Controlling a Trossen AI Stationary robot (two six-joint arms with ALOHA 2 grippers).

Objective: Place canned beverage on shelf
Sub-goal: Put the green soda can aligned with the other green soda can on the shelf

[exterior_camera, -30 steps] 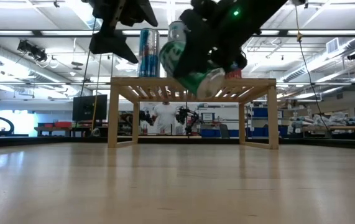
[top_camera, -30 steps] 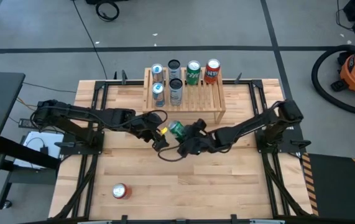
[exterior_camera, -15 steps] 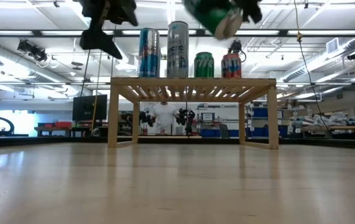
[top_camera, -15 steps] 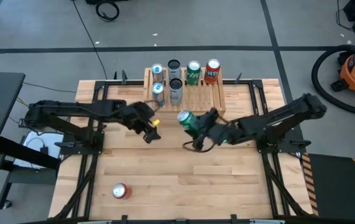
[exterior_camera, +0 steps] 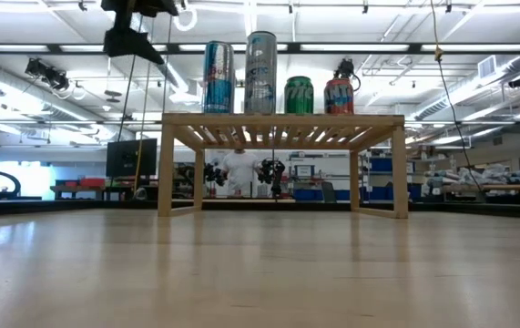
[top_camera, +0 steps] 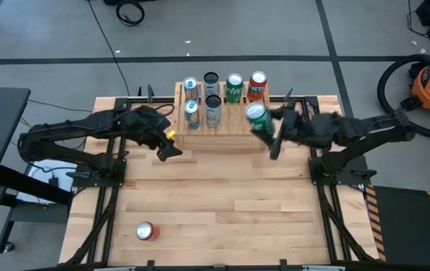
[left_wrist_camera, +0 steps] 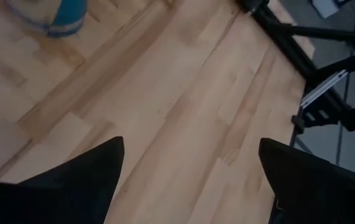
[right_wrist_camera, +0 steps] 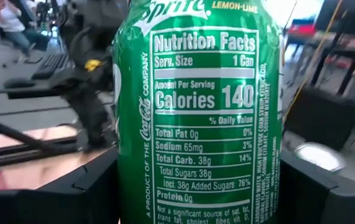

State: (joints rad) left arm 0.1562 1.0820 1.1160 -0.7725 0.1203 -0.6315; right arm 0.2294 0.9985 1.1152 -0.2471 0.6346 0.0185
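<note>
The light-wood slatted shelf [top_camera: 239, 124] stands at the table's far middle and also shows in the low view [exterior_camera: 282, 120]. Several cans stand upright on it, among them a blue one [top_camera: 191, 111], a green one [top_camera: 234, 86] and an orange one [top_camera: 257, 85]. My right gripper [top_camera: 263, 126] is shut on a green Sprite can [top_camera: 255, 115] above the shelf's near right part. Both are above the low view's top edge. My left gripper [top_camera: 167, 148] is open and empty, raised just left of the shelf's near left corner. My right gripper pinches the Sprite can's side wall [right_wrist_camera: 127, 180] between its two fingers [right_wrist_camera: 84, 196], one on each side of the can's body. The fingers come roughly level from the table's right side. The can is lifted clear above the shelf and stands about upright.
A red can [top_camera: 145, 231] stands on the table near the near left corner. The arm bases' black frames [top_camera: 109, 169] run along both table sides. The shelf's slats [top_camera: 237, 113] right of the two front cans are bare. A person [exterior_camera: 239, 169] stands in the room beyond.
My right gripper has carried the Sprite can up and toward the table's far right, from mid-table to above the shelf. It has risen out of the low view, and the can has turned from tilted to about upright. My left gripper has drawn back toward the table's left edge.
</note>
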